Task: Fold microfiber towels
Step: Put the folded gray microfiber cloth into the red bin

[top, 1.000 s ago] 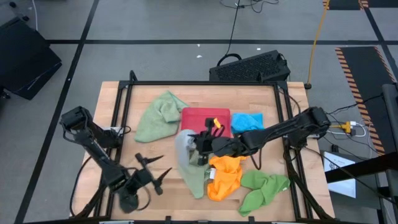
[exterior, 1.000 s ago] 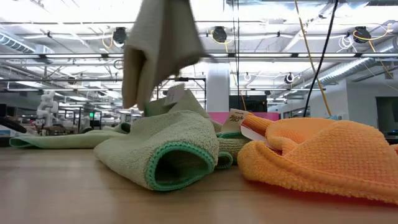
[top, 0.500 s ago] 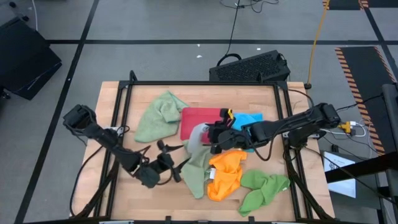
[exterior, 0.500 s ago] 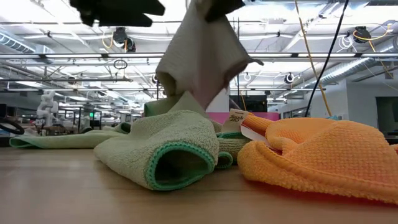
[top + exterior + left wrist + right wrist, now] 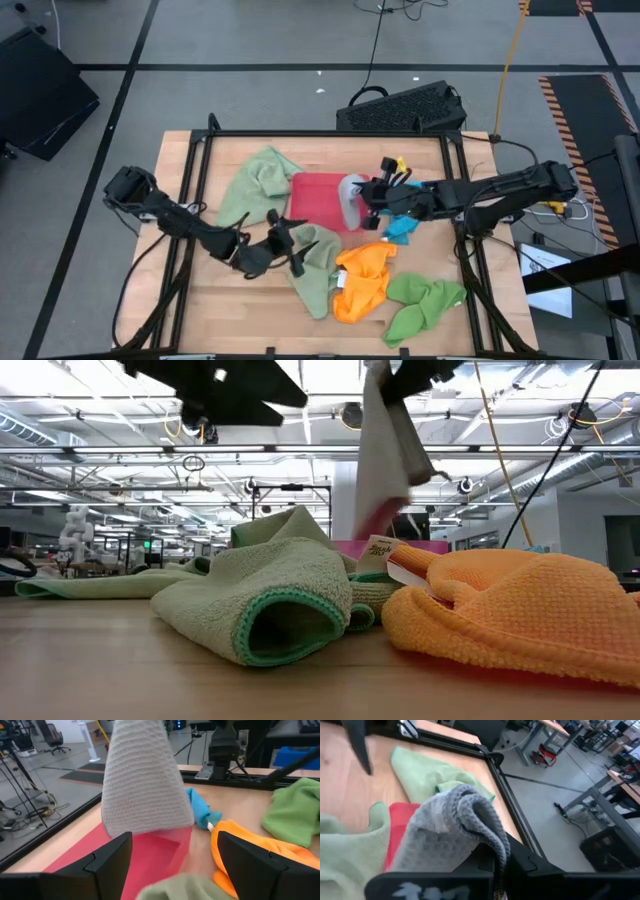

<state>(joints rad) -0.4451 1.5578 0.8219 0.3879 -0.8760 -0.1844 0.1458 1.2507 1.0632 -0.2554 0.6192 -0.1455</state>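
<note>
From above, our right gripper [image 5: 362, 197] is clamped on the grey towel [image 5: 351, 198], which hangs over the red tray [image 5: 318, 198] at frame centre. Our left gripper [image 5: 283, 247], spread wide and empty, sits lower left of centre by a sage towel [image 5: 316, 270].

At table level, that grey towel dangles at upper centre; an orange towel [image 5: 520, 610] fills the lower right.

Our left wrist view shows it hanging above the tray.

Our right wrist view shows it bunched in the fingers.
</note>
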